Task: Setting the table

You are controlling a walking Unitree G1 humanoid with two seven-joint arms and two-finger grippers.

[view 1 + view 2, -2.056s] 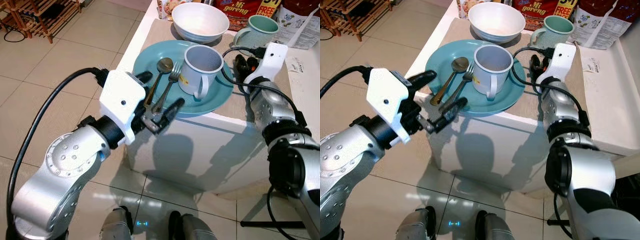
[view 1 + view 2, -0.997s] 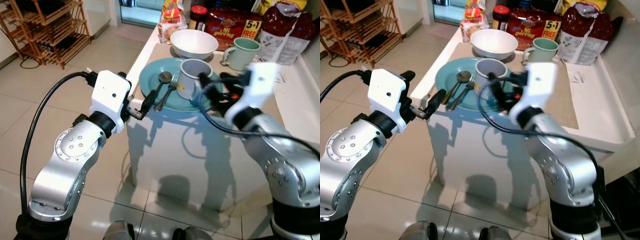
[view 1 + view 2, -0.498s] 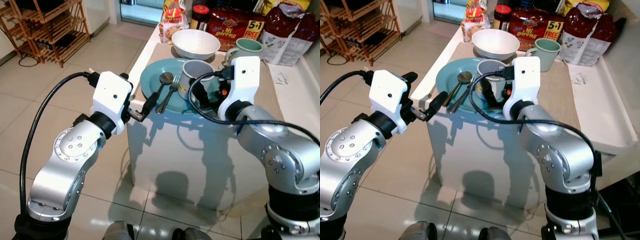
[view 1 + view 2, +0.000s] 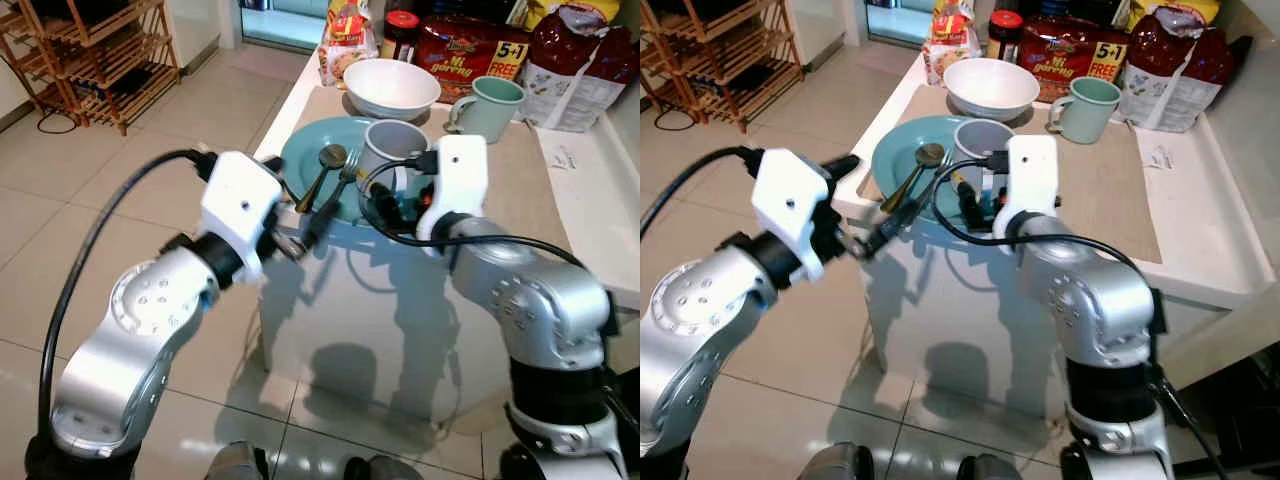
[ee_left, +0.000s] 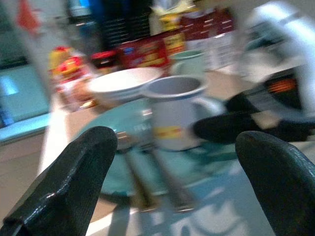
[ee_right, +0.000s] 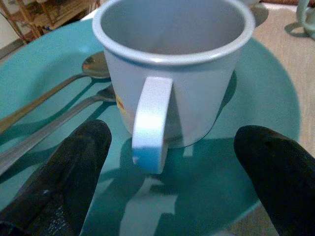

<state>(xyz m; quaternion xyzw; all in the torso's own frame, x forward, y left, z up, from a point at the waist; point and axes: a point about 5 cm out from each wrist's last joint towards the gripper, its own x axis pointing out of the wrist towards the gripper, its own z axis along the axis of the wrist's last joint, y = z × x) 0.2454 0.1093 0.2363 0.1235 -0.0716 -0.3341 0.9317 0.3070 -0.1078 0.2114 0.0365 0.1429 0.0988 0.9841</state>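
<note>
Left eye view has the left gripper (image 4: 305,232) at the near left edge of the tabletop (image 4: 590,195), its fingers (image 5: 64,187) spread wide with nothing between them. Just beyond those fingers lies the teal plate (image 4: 300,160), and on it a spoon (image 4: 322,172) and a fork (image 4: 338,178) lie side by side, handles pointing toward the left gripper. To the right of the cutlery, on the same plate, stands the white mug (image 4: 388,150), upright, its handle (image 6: 150,123) turned toward the right gripper (image 4: 392,205). The right gripper's fingers (image 6: 275,172) are also wide apart, one on each side of the mug's handle, touching nothing; the right wrist view shows the mug centred between them. Past the plate sit a white bowl (image 4: 391,87) and, farther right, a pale green cup (image 4: 486,107), with food packets (image 4: 470,52) lined behind them.
</note>
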